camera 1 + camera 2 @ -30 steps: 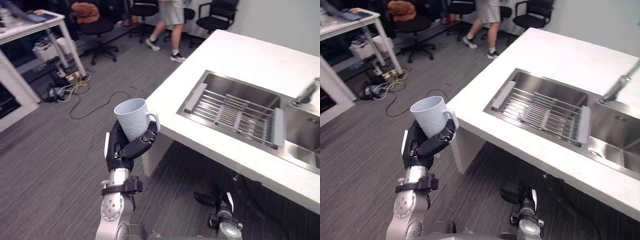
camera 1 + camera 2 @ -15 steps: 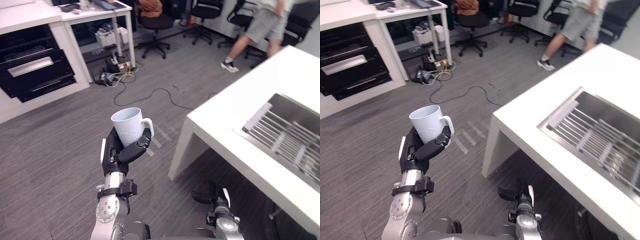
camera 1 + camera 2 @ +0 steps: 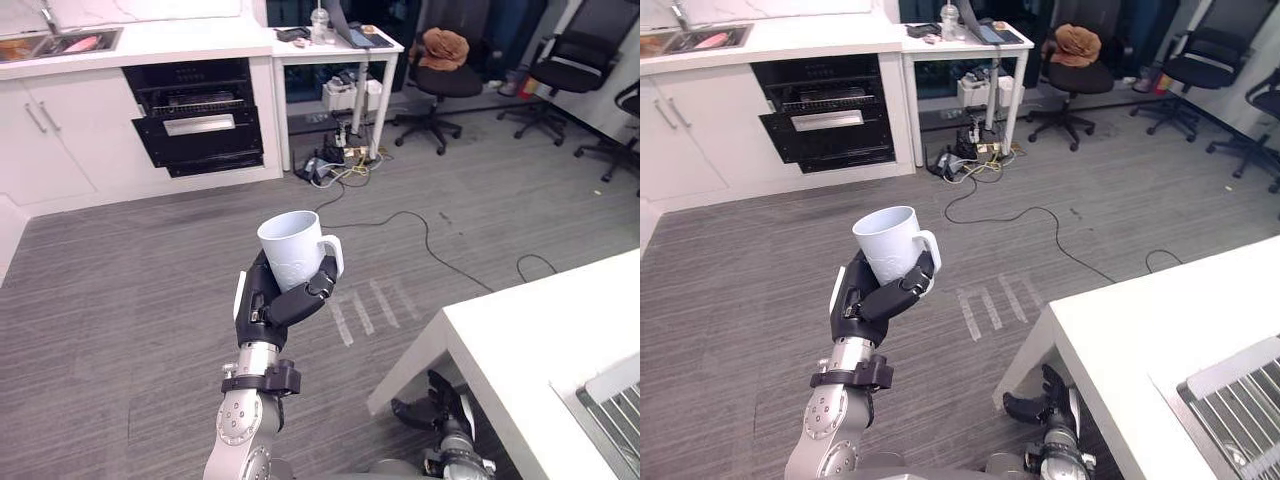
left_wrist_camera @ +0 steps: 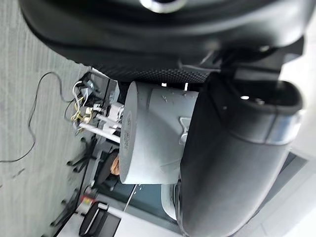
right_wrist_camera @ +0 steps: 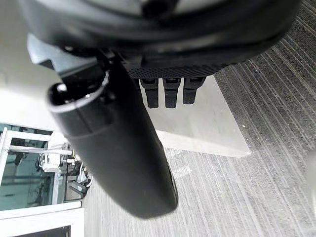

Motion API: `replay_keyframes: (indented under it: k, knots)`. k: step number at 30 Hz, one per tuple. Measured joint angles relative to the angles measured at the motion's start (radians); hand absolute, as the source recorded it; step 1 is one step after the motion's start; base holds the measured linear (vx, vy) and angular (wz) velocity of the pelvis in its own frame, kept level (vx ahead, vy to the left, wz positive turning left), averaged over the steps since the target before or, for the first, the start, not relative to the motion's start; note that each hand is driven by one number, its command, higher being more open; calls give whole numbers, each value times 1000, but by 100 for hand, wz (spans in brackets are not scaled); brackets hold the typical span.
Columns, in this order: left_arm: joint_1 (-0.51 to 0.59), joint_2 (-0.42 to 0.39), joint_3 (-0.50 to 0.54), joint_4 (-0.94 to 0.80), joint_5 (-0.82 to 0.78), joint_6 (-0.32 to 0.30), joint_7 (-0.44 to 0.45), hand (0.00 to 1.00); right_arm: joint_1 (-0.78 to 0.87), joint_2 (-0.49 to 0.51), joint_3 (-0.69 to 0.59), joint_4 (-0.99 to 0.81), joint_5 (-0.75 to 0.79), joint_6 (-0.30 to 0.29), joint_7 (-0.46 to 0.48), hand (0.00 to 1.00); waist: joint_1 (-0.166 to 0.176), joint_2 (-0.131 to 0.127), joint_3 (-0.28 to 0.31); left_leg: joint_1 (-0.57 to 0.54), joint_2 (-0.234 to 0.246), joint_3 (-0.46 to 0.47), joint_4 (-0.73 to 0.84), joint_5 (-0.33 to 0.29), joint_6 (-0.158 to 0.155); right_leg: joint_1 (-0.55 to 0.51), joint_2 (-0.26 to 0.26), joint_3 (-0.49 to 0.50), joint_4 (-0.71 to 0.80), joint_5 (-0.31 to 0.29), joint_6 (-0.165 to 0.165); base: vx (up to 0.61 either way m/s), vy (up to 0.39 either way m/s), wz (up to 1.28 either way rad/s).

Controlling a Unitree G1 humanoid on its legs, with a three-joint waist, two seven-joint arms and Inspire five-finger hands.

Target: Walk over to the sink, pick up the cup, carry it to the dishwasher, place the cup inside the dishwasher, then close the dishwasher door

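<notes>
The left robot hand [image 3: 268,303] is raised in front of the robot with its fingers and thumb curled round a white cup [image 3: 295,250]. The cup is mouth up and leans slightly, with its handle turned toward the robot's right. It is held in the air above the floor [image 3: 120,290], touching nothing but the hand. The left wrist view shows the thumb lying across the cup's side.

The right robot hand [image 3: 436,404] hangs low beside the corner of a white tabletop [image 3: 550,345]. Its fingers are loose and slightly apart, and it holds nothing.

The floor is grey with a fine striped grain, and a few pale strips of tape [image 3: 365,308] lie on it just beside the tabletop's corner. At the tabletop's near right edge, a corner of a metal rack [image 3: 1238,400] sits in a recess.

Across the room, well apart from the cup, a black dishwasher [image 3: 197,115] is built into white cabinets [image 3: 50,145]. A sink [image 3: 62,42] is set into the counter above them. Next to the dishwasher stands a white desk [image 3: 335,42] with small items on top and a tangle of cords [image 3: 335,165] under it. Several black office chairs stand further right, and one of them [image 3: 440,78] has a brown bundle on its seat.
</notes>
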Motion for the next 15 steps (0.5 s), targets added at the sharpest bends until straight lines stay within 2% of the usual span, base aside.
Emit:
replay_keyframes:
  k: [4, 5, 6, 7, 8, 11, 15]
  knots:
    - [-1, 26, -2, 12, -10, -1, 2, 30, -5, 3, -28, 15, 0, 5, -9, 90, 8, -1, -21, -4, -34, -24, -92, 70, 8, 8, -20, -28, -80, 53, 5, -77, 40, 29]
    - [-3, 41, -10, 27, -10, -5, 2, 30, -14, 3, -33, 35, 0, 3, -9, 90, 7, -3, -25, 0, -28, -7, -131, 75, 10, 17, -24, -42, -120, 79, 6, -76, 0, 37]
    - [-8, 61, -24, 51, -10, -8, 1, 30, -24, 0, -33, 59, 0, 2, -4, 90, 7, -1, -26, 4, 3, 59, -143, 82, 4, 33, -22, -55, -154, 99, 7, -72, -20, 36]
    - [-13, 68, -33, 69, -10, -8, 1, 30, -27, -2, -34, 72, 0, 1, -4, 90, 7, 1, -28, 7, 6, 67, -154, 99, 4, 39, -24, -62, -162, 104, 8, -64, -9, 25]
    - [-17, 80, -46, 109, -10, -8, 1, 30, -42, -6, -34, 109, 0, -3, -3, 90, 6, -3, -39, 20, -8, 67, -192, 129, 0, 41, -31, -63, -174, 112, 12, -51, 29, 17]
    - [-18, 112, -76, 151, -9, 1, 1, 30, -62, -6, -28, 137, -1, -5, 17, 90, -7, -7, -47, 55, -42, 61, -297, 194, 12, 38, -51, -59, -188, 126, 17, -31, 44, 10]
    - [-25, 114, -96, 152, -9, 1, -1, 30, -94, 0, 5, 188, -2, -12, 47, 90, -9, -7, -47, 86, -60, 63, -359, 229, 19, 33, -56, -17, -180, 128, 18, -19, 37, 1]
